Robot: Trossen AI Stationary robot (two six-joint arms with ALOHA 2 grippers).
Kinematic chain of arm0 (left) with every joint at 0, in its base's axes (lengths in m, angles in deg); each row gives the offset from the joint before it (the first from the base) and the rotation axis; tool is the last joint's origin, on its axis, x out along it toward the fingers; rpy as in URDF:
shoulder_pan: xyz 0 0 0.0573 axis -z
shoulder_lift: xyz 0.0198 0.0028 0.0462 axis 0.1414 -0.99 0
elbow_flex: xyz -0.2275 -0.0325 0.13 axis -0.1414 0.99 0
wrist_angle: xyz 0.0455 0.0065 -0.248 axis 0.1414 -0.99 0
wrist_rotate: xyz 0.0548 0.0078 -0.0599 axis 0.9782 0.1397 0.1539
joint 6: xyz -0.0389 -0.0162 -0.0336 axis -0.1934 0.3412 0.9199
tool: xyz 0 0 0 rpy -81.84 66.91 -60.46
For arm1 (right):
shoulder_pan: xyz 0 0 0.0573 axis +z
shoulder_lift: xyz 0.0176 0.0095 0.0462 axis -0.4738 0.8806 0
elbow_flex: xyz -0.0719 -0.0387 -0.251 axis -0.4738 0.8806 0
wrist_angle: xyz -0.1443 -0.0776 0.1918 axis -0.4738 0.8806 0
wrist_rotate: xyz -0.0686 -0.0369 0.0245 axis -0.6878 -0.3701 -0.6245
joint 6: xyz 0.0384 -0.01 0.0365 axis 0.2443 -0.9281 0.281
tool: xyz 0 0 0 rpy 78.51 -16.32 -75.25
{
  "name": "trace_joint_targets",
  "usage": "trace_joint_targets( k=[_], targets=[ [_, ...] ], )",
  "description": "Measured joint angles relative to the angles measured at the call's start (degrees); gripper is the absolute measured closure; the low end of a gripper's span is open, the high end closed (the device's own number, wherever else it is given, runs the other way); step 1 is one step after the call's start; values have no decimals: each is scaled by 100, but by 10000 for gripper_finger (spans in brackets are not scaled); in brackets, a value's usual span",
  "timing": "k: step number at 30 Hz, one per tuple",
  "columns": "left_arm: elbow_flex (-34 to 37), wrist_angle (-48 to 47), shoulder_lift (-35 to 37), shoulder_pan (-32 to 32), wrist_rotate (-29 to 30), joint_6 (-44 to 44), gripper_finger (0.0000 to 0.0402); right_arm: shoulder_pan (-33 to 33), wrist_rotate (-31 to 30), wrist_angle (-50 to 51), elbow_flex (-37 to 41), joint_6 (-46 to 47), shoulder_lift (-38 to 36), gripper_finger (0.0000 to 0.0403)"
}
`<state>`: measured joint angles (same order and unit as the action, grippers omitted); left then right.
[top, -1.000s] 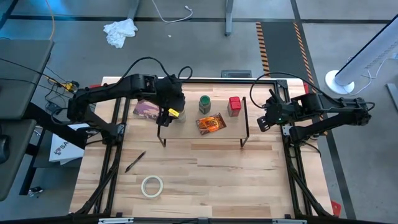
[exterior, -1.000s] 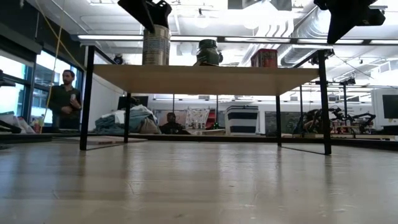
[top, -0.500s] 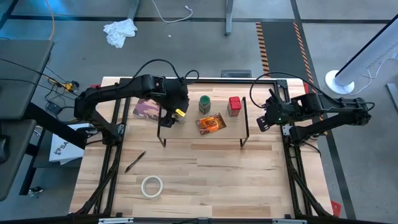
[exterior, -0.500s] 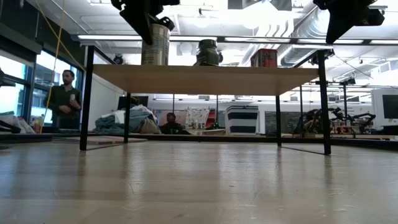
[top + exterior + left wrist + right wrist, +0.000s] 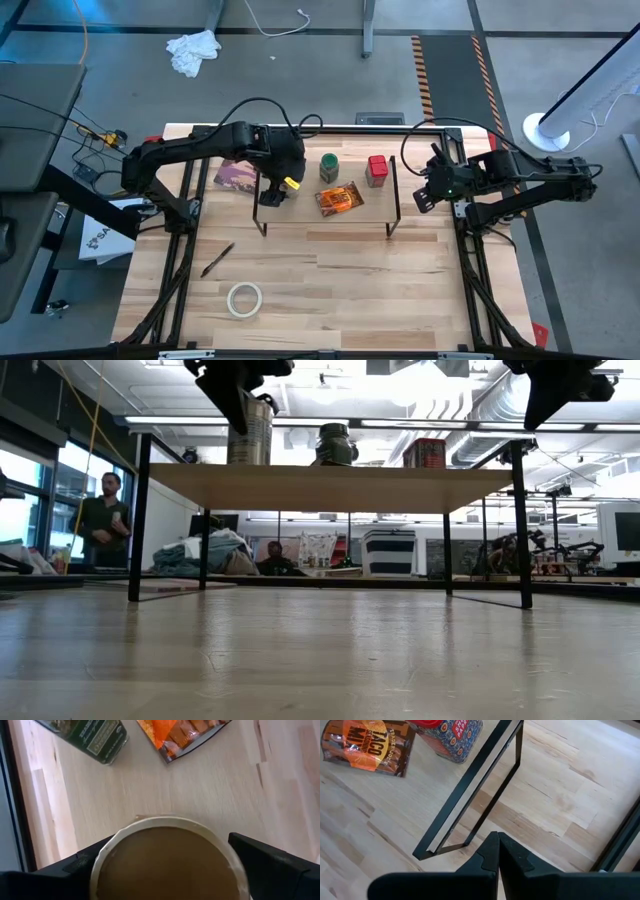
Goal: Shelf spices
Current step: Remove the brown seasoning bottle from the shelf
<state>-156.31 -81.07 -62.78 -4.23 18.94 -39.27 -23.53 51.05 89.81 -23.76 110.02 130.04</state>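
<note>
Three spices, the green-lidded jar (image 5: pixel 329 167), red tin (image 5: pixel 377 170) and taco packet (image 5: pixel 339 198), lie on the shelf (image 5: pixel 300 210), while the left hand (image 5: pixel 277 187) is open around the tan-lidded jar (image 5: pixel 170 860) standing at its left end; the right hand (image 5: pixel 498 851), fingers together, waits beside the shelf.

high cam looks straight down, low cam level at tabletop; both share the shelf (image 5: pixel 325 200) (image 5: pixel 330 488), wrist cams close.

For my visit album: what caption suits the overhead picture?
Left gripper around a tan-lidded round jar on the light wooden shelf, beside green-lidded jar, orange packet and red tin.
</note>
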Motion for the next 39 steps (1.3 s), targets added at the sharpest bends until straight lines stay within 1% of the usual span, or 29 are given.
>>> trace_joint_targets(
  k=[7, 13, 16, 19, 22, 25, 30, 33, 36, 39],
  targets=[
    [2, -14, -173, 4, 50, 332, 39, 0, -15, 0, 0, -152, 0, 403],
    [-24, -12, -425, 28, 427, 855, 43, 0, -17, 0, 0, -295, 0, 403],
    [-26, -16, -446, 109, 404, 931, 71, 0, -15, 2, 0, -371, 0, 403],
    [-11, 6, -366, 276, 498, 1033, 128, 0, -17, 0, 0, -452, 0, 403],
    [15, -57, -222, 430, 545, 1307, 133, 1, -37, 1, 0, -580, 0, 403],
    [15, -101, 72, 608, 559, 1700, 133, 1, -42, -14, 0, -663, 0, 403],
    [13, -416, 705, 1024, 549, 2380, 133, 2, -42, -143, 0, -702, 0, 403],
    [3, -822, 1135, 1397, 295, 2863, 133, 0, -32, -352, 0, -762, 0, 403],
    [-8, -1165, 1340, 2009, -18, 3181, 133, 0, 30, -628, 0, -909, 0, 403],
    [25, -1505, 1305, 2808, -53, 3214, 133, 0, 154, -928, 0, -1062, 0, 403]
  ],
)
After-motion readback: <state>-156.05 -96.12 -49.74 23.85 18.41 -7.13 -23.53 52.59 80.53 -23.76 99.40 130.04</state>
